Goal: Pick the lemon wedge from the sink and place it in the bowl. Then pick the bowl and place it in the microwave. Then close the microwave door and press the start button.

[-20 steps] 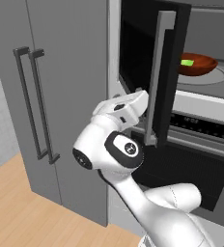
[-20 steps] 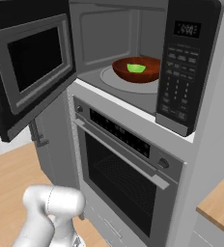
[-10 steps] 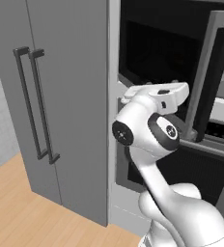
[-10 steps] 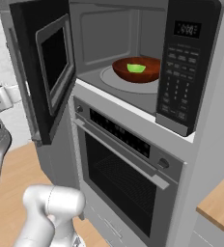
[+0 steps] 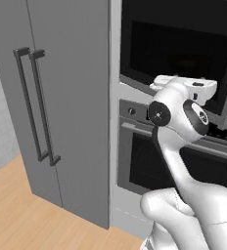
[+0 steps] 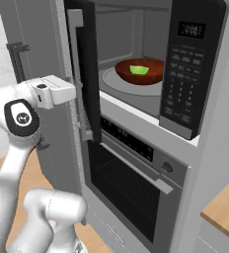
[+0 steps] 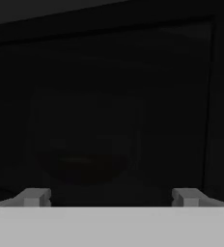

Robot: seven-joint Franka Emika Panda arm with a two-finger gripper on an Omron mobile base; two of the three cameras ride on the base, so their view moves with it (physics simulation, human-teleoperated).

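While we stood facing the appliance wall, the biggest thing before us was the pair of tall grey doors (image 5: 61,97), flat and matte, each with a long dark bar handle (image 5: 34,105) running upright. Beside them sat the oven (image 6: 136,192), a boxy grey front with a wide dark glass window, a straight bar handle and a round knob at the side.

Above it we saw the microwave (image 6: 188,69), black and dark grey, its glossy control panel carrying rows of small buttons and a little display. Its cavity was smooth grey, with a round pale turntable (image 6: 111,81) on the floor. The microwave door (image 6: 84,74), a slim black slab with a grey frame, stood partly open, roughly edge-on in the right base view, so the cavity showed past it.

Our white arm reached up with its hand just against the outer face of that door. In the hand view the gripper (image 7: 111,197) had its two pale fingertips (image 7: 34,197) set wide apart, unclenched and holding nothing, pressed close to dark glass.

On the turntable rested the bowl (image 6: 140,70), round, shallow and glossy reddish-brown. Inside it lay the lemon wedge (image 6: 138,69), a tiny bright green pointed sliver.
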